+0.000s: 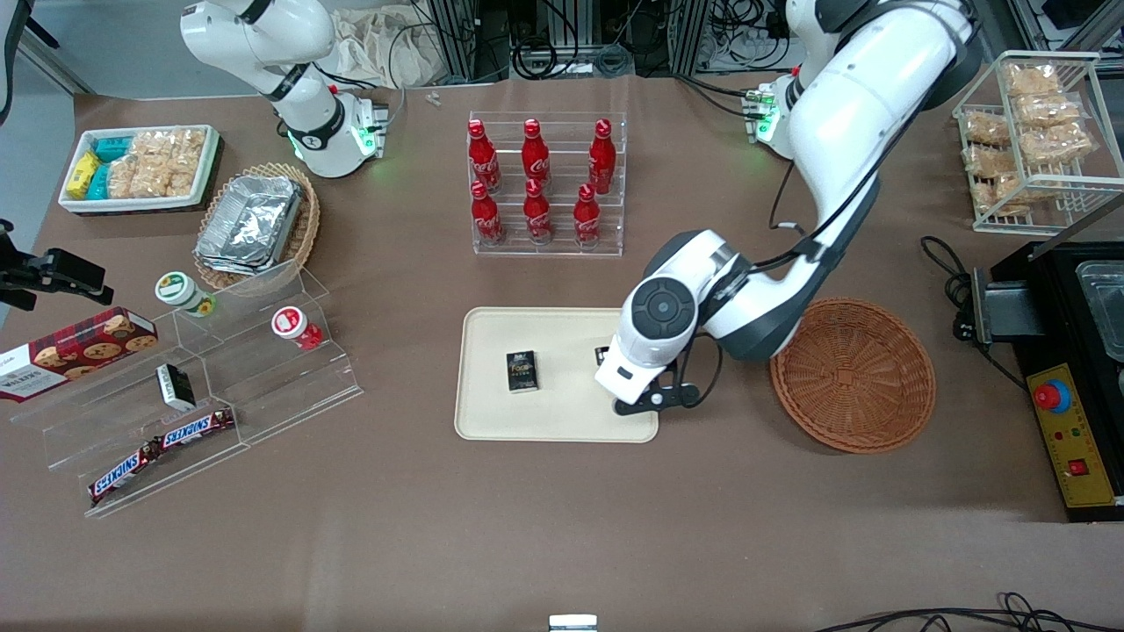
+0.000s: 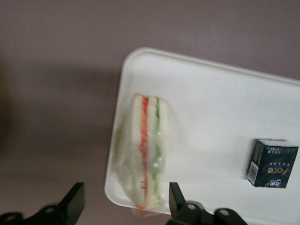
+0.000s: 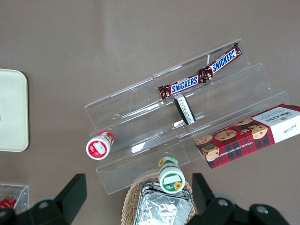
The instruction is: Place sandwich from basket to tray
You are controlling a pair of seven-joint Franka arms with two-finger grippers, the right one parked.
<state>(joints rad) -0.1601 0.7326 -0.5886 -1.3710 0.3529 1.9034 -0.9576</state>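
While the sandwich [image 2: 147, 157] lies on the tray [image 2: 211, 103], the gripper [image 2: 125, 201] hovers spread apart

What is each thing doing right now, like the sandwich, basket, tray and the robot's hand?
sandwich: wrapped, lying on the tray's edge.
tray: holds sandwich and small black box.
basket: empty, beside the tray.
gripper: open, above the sandwich.

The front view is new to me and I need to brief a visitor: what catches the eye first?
The left arm's gripper, fingers open, hangs over the cream tray at its edge nearest the reddish-brown basket. The wrapped sandwich lies on the tray under it, with a small black box on the same tray. Red cola bottles stand farther from the camera.
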